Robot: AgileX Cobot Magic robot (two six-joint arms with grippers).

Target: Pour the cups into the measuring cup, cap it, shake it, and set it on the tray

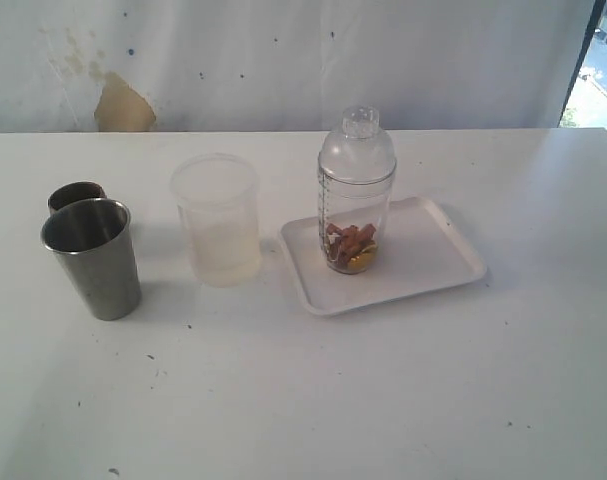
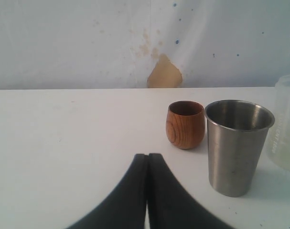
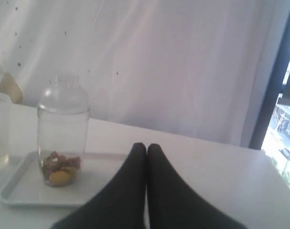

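Exterior view, with 12 o'clock toward the white backdrop: the measuring cup (image 1: 355, 190) stands upright on the tray (image 1: 433, 262), near the tray's 9 o'clock end. A clear domed cap (image 1: 358, 140) is on the cup. Reddish-brown pieces and something yellow (image 1: 351, 248) lie at its bottom. The tray rests flat on the white tabletop (image 1: 383, 400), a little toward 3 o'clock of the middle.

At 9 o'clock of the tray, just beside its rim, is a frosted tub (image 1: 218, 220) with some pale liquid low inside. Further toward 9 o'clock stands the steel tumbler (image 1: 93, 258), upright and well apart from the tray. The brown cup (image 1: 75, 194) sits just beside the tumbler at its 11 o'clock, partly hidden behind it.

Left wrist view: the left fingers (image 2: 133, 195) are pressed together with nothing between them, above bare tabletop, short of the tumbler and the brown cup.

Right wrist view: the right fingers (image 3: 130, 186) are likewise closed and hold nothing, well short of the tray and apart from the measuring cup.
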